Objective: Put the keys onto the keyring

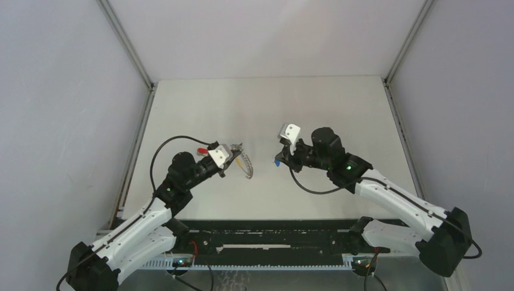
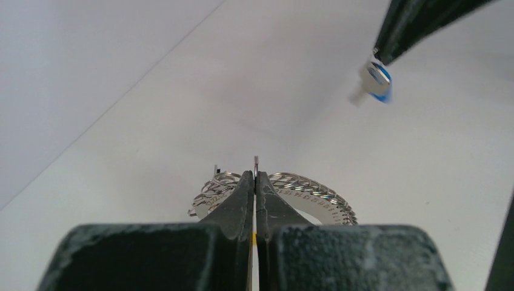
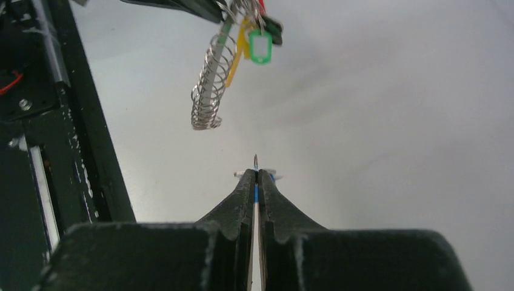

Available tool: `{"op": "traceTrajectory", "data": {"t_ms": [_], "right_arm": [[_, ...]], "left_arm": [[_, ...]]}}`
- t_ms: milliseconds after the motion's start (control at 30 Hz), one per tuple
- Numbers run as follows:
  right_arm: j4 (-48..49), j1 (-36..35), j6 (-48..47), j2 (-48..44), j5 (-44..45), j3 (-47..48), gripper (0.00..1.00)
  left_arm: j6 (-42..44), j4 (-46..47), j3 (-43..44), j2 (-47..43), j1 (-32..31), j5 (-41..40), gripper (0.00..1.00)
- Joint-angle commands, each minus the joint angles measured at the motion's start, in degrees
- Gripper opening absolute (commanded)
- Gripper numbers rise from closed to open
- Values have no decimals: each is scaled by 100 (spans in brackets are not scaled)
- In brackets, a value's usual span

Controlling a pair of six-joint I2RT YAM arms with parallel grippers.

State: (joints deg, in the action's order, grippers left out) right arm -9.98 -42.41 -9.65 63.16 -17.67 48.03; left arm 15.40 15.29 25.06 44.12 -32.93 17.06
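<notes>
My left gripper (image 1: pixel 236 150) (image 2: pixel 256 177) is shut on the keyring (image 2: pixel 256 161), whose thin ring stands edge-on between the fingertips. Its yellow tab (image 3: pixel 240 50) and coiled silvery chain (image 1: pixel 246 168) (image 2: pixel 306 193) (image 3: pixel 209 85) hang below the grip. My right gripper (image 1: pixel 280 159) (image 3: pixel 256 176) is shut on the blue-headed key (image 1: pixel 276 162) (image 2: pixel 379 82) (image 3: pixel 256 193), held above the table a short way right of the keyring and apart from it. A red key head (image 1: pixel 203 150) (image 3: pixel 262 3) shows beside the left gripper; I cannot tell whether it hangs on the ring.
A green tag (image 3: pixel 260 47) hangs with the yellow tab. The white table (image 1: pixel 267 109) has grey walls on three sides. A black rail (image 1: pixel 273 233) (image 3: pixel 54 121) with wiring runs along the near edge, between the arm bases.
</notes>
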Motion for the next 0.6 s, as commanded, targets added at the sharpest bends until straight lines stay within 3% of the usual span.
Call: {"op": "traceTrajectory", "data": {"t_ms": [0, 333, 567], "right_arm": [[-391, 102, -1219, -636, -1026, -31, 0], [-1045, 64, -1867, -908, -1404, 453, 0], [-1122, -290, -2178, -594, -1142, 642, 0]], "left_arm": [[543, 198, 158, -55, 32, 1266, 0], [1142, 141, 247, 20, 11, 2432, 0], [1511, 50, 313, 43, -203, 2549, 0]]}}
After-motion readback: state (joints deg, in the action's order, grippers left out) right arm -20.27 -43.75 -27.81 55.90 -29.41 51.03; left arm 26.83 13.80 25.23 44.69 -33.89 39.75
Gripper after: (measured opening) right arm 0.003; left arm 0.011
